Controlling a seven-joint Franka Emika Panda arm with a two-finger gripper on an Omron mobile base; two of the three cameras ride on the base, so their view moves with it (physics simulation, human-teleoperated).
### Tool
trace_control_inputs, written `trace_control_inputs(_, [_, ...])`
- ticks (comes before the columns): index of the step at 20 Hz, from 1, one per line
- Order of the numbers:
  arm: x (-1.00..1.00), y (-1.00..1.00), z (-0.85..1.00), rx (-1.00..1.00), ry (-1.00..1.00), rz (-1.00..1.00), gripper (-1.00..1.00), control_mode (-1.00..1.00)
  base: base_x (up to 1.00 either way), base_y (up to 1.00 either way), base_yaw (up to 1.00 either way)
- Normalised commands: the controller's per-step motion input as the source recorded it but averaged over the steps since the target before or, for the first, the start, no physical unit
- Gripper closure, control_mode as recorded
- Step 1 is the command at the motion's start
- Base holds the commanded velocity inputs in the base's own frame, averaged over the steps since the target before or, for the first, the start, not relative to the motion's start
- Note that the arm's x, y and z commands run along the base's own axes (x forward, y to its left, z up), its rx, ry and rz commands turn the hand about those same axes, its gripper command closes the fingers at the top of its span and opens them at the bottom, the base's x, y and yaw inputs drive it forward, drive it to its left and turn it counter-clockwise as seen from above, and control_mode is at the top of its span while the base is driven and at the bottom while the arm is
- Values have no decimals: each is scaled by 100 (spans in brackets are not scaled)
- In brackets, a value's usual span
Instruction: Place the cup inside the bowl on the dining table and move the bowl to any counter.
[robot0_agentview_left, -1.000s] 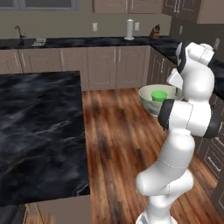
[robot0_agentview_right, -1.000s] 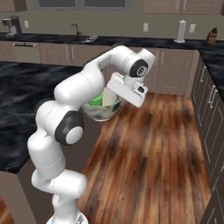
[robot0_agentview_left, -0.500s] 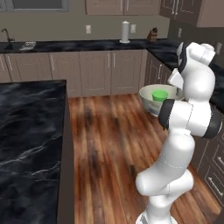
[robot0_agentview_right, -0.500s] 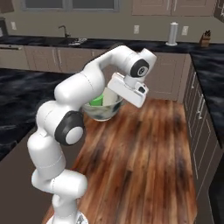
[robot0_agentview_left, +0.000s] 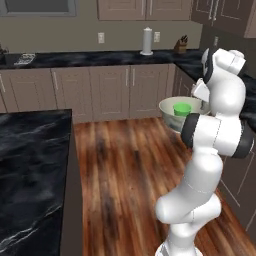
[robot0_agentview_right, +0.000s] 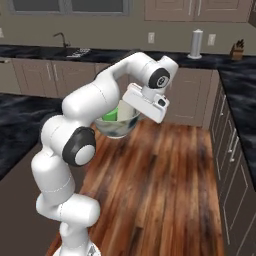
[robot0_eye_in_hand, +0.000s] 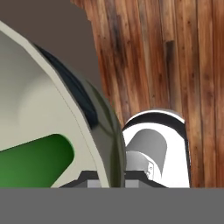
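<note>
Left base view: the white arm holds the cream bowl (robot0_agentview_left: 176, 111) in the air above the wooden floor (robot0_agentview_left: 125, 170), at about chest height of the robot, with the green cup (robot0_agentview_left: 182, 108) standing upright inside it. The bowl hangs to the right of the dining table (robot0_agentview_left: 30, 165), well apart from its black marble top, and in front of the wall counter (robot0_agentview_left: 100, 58), which runs along the far wall over beige cabinet doors. A paper towel roll (robot0_agentview_left: 147, 41) and a knife block (robot0_agentview_left: 180, 44) stand on that counter at the far right.

Right base view: the bowl (robot0_agentview_right: 116, 127) shows below the bent forearm, partly hidden by the arm, with a slice of the cup (robot0_agentview_right: 111, 115) visible inside against its near wall. The gripper (robot0_agentview_right: 129, 111) reaches down onto the bowl's right rim. A sink faucet (robot0_agentview_right: 62, 38) sits on the counter (robot0_agentview_right: 45, 51) at the far left, and the paper towel roll (robot0_agentview_right: 196, 44) stands at the far right.

Hand view: the bowl's rim (robot0_eye_in_hand: 94, 131) runs edge-on between the two fingertips, which pinch the wall from inside and outside. The cup (robot0_eye_in_hand: 37, 159) lies within the pale interior at the left, and floorboards (robot0_eye_in_hand: 175, 57) pass beneath on the right.
</note>
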Motion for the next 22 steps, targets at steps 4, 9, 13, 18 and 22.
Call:
trace_control_inputs(4, [0,0,0,0,0,0,100,100,86,-25,0])
trace_control_inputs(9, [0,0,0,0,0,0,100,100,80,-27,0])
trace_control_inputs(13, [0,0,0,0,0,0,100,100,57,-38,-5])
trace_control_inputs(18, [0,0,0,0,0,0,100,100,43,-33,-11])
trace_control_inputs(22, [0,0,0,0,0,0,100,100,25,-33,-17])
